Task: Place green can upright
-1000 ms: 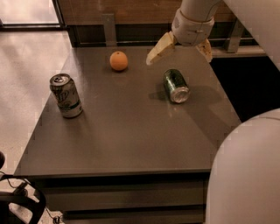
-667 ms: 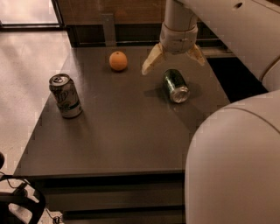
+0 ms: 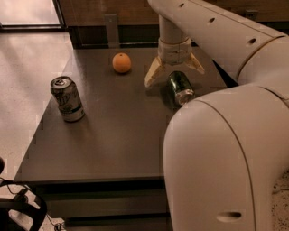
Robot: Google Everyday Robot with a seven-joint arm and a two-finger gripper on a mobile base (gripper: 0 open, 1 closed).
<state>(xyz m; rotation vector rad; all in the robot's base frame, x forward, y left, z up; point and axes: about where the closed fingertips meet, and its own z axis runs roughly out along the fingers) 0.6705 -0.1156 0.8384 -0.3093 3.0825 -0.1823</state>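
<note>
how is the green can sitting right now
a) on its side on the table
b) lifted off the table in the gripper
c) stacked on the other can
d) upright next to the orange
a: the green can lies on its side on the table, with the open gripper straddling its far end.

Views: one.
Position: raised, above and just short of the near edge of the bench (image 3: 113, 131).
Facing: down and across the bench toward its far edge and the wall (image 3: 99, 9) behind it.
Range: close. The left and middle of the bench are in full view. Its near-right part is covered by the arm (image 3: 226, 153), which bulks very near the lens.
Tool (image 3: 174, 77): at the bench's far right, fingers spread, astride the lying green can (image 3: 181, 89).
</note>
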